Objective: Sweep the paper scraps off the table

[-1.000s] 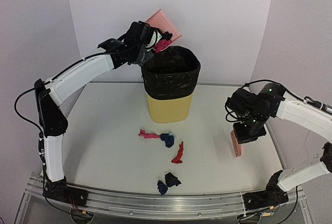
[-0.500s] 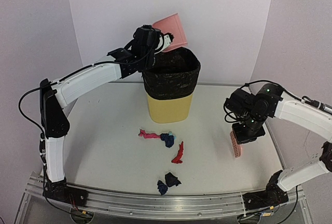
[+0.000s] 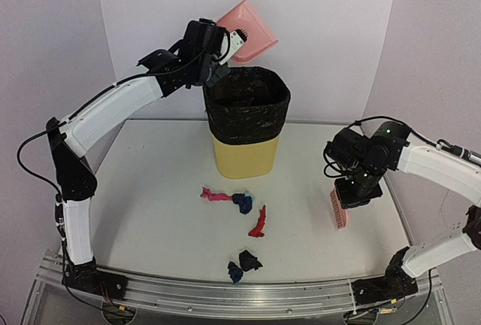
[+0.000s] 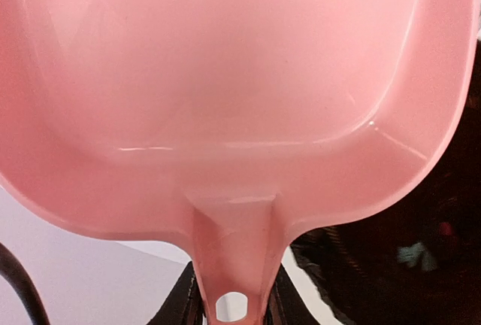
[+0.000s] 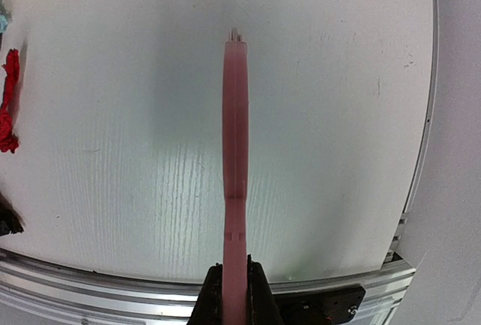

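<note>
Paper scraps lie on the table in front of the bin: a pink twist, a navy bit, a red one and a black and navy pair. My left gripper is shut on the handle of the pink dustpan, held high above the bin's back rim; the pan is empty, its handle between the jaws of the left gripper. At the right, my right gripper is shut on the pink brush, which points down just over the table. The brush runs straight out from the right gripper.
A yellow bin with a black liner stands at the table's back middle; a light blue scrap and a red one lie inside it. A metal rail runs along the front edge. White walls close in the back and sides.
The left arm has lifted and turned the dustpan up from the bin's rim; the pink scrap at its lip no longer shows. The right gripper has shifted the brush slightly left.
</note>
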Tool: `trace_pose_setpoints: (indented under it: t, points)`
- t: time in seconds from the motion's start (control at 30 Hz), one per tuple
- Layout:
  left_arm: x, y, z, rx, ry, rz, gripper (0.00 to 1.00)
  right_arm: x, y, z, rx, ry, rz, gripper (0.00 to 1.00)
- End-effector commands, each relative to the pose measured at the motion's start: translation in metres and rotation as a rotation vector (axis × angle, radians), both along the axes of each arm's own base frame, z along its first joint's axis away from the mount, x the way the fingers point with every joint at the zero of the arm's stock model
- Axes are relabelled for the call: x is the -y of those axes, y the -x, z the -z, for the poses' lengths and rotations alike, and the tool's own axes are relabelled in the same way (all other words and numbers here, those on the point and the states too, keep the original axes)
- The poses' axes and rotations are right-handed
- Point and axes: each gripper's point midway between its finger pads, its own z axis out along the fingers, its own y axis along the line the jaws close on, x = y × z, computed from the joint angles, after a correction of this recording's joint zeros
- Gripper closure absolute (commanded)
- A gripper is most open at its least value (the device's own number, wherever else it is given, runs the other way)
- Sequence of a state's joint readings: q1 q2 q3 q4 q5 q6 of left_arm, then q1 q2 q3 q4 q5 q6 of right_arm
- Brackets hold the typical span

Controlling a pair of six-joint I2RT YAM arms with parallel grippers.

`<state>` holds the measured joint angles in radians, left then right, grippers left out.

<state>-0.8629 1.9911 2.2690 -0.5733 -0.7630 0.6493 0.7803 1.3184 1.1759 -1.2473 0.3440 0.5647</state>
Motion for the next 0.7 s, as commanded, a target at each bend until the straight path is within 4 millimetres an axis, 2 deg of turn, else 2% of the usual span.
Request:
trace_pose_setpoints:
  t: [0.0,0.13,0.3,0.4,0.5,0.67]
  points:
    - [-0.012,0.077,-0.026,-0.187,0.439,0.145,1.00,-0.028,-0.002,-0.014,0.032,-0.189,-0.039,1.00]
    - [-0.025,0.116,-0.004,-0.369,0.653,0.132,1.00,-0.073,-0.006,-0.023,0.058,-0.449,-0.071,1.00]
    - [-0.056,0.149,0.044,-0.542,0.836,-0.016,1.00,-0.132,-0.013,-0.042,0.066,-0.800,-0.085,1.00]
    - [-0.077,0.167,0.084,-0.635,0.858,-0.146,1.00,-0.163,-0.026,-0.048,0.074,-0.967,-0.057,1.00]
    - [-0.098,0.186,0.124,-0.723,0.853,-0.273,1.00,-0.193,-0.041,-0.044,0.030,-1.109,0.016,1.00]
    - [-0.117,0.213,0.166,-0.830,0.879,-0.384,1.00,-0.233,-0.058,-0.035,0.012,-1.215,0.079,1.00]
